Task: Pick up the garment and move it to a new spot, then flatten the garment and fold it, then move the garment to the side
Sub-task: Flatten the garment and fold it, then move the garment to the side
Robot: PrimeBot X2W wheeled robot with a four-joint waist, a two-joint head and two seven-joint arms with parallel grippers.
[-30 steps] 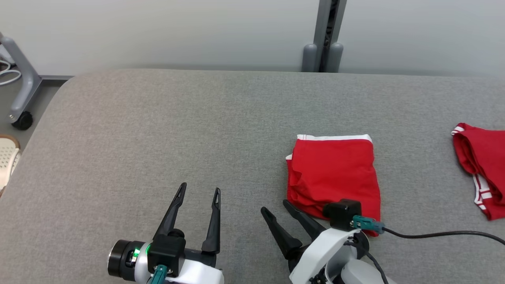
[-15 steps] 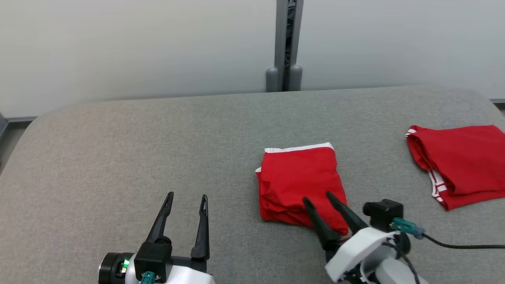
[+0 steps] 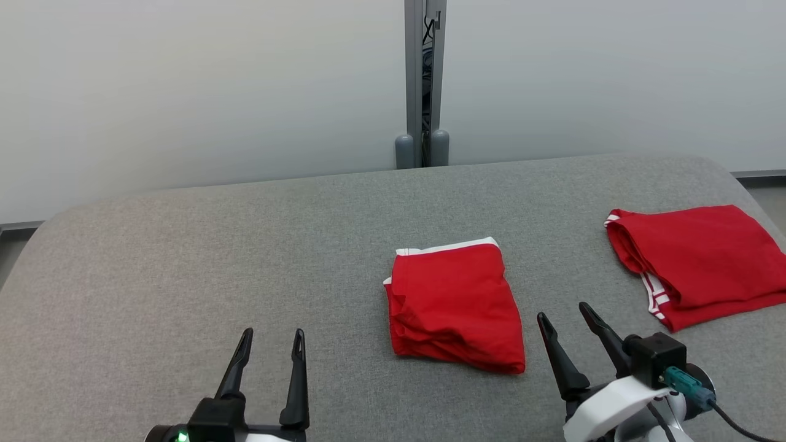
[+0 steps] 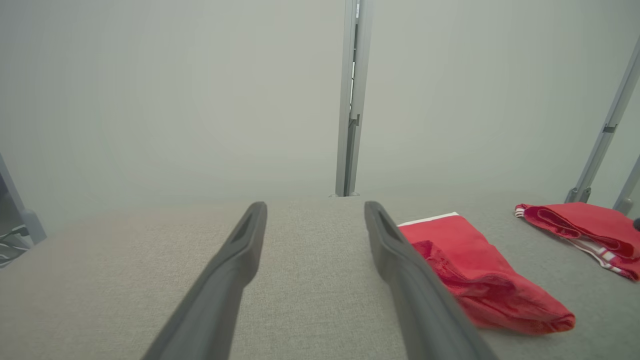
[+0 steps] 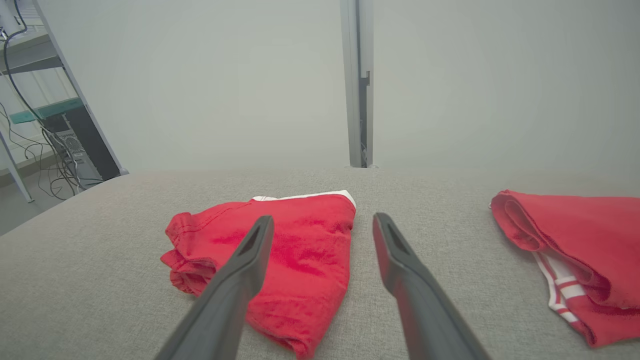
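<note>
Folding looks finished: the right fingers [image 3: 557, 356] have backed off the garment [image 3: 454, 307] and stand wide just right of it, left fingers [image 3: 297, 380] wide too. It lies midway along the bench [image 3: 184, 258], probably awaiting its move aside.

The worktop [image 3: 184, 258] is covered in grey woven fabric and has rounded far corners. Two pieces of clothing lie on it, well apart from each other. The red garment [image 3: 454, 307] sits a little right of the middle, folded into a compact rectangle. Its white band lies along the far edge, and loose layers bunch along its left side. A second red garment [image 3: 700, 258] lies near the right edge, also folded, with white stripes showing at its near left corner.
</note>
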